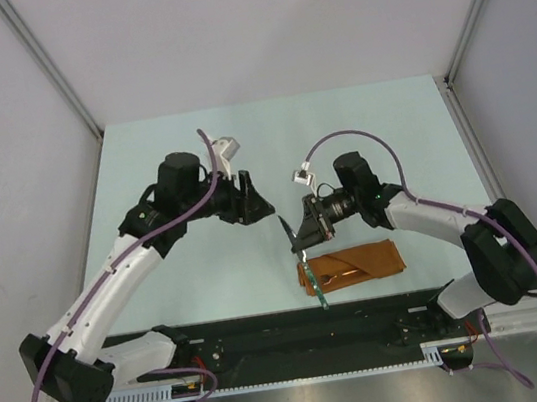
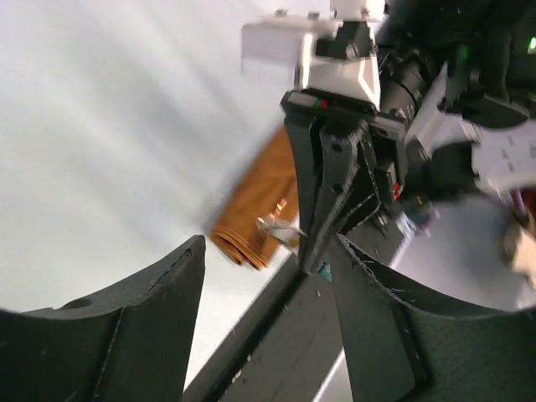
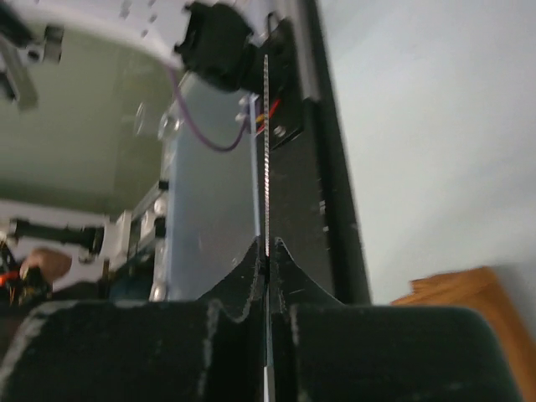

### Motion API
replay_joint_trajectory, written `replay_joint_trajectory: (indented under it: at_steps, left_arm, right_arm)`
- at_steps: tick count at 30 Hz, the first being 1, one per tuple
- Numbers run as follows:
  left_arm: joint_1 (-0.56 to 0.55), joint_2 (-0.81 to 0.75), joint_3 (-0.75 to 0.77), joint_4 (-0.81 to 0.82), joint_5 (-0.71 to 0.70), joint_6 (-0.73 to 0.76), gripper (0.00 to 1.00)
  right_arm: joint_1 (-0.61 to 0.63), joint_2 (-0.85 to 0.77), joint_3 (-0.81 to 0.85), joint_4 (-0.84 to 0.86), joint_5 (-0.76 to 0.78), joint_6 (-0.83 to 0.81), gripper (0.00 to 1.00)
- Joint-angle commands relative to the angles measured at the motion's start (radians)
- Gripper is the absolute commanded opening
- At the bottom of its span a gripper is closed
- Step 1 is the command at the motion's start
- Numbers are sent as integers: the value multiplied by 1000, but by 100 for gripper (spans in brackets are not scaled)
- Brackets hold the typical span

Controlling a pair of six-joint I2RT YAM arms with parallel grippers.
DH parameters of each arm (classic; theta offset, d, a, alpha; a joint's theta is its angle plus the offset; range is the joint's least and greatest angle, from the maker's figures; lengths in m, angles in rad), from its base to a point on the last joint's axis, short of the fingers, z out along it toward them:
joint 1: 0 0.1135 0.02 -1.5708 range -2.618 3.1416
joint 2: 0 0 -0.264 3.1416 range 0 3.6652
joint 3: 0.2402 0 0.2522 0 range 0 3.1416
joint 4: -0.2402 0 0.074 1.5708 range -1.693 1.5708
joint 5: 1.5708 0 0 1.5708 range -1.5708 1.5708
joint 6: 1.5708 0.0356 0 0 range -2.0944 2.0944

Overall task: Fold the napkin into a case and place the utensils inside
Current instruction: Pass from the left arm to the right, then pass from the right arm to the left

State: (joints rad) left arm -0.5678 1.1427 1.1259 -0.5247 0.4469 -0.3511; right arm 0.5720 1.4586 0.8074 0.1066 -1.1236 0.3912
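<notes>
**Operator:** What is the main hazard from here?

**Inspector:** Collision, first. Over the desk (image 1: 200,150) your two arms meet almost nose to nose, with the left jaws just beside the right ones. The left jaws stand wide with nothing between them. If you swing either arm before they are apart, one may knock the held piece loose.

**Operator:** And the case?

**Inspector:** The case (image 1: 359,264) lies flat as a folded orange strip near the front of the desk. It sits under your right arm, just short of the black rail (image 1: 300,343). It is loose cloth with nothing pinning it. If you push a utensil at its open end, I judge the strip may slide or its layers bunch rather than admit it.

**Operator:** The utensil itself?

**Inspector:** Your right jaws are closed on the teal-handled utensil (image 1: 315,285), gripping its upper part. The handle hangs down past the case's left end in the overhead view. The hold is on a thin edge, so the piece could pivot or slip. I cannot tell whether the handle touches the cloth.
</notes>
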Motion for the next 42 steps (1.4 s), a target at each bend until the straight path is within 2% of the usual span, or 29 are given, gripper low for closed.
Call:
replay_joint_trajectory:
  at_steps: [1,5,14,20,29,33,41,42]
  left_arm:
    - [-3,69,43,-120,275,173,66]
    - [-6,84,2,-71,484,187,64]
    - [-7,63,-77,57,628,107,53]
    - [-43,86,-81,37,658,113,50]
    - [-75,92,-86,-23,651,156,35]
    - [-104,109,-74,-53,621,173,25]
    - [-124,124,-60,-89,627,218,21]
    - [-124,123,-55,-96,621,218,16]
  right_arm:
    - [75,-107,3,-157,-166,-130,0]
    - [97,-153,4,-217,-171,-162,0]
    - [129,-161,9,-259,-162,-178,0]
    - [147,-141,24,-251,-165,-181,0]
    - [155,-124,45,-297,-191,-222,0]
    - [158,-124,53,-295,-189,-219,0]
    - [161,-116,58,-311,-191,-229,0]
    - [164,-116,56,-311,-191,-230,0]
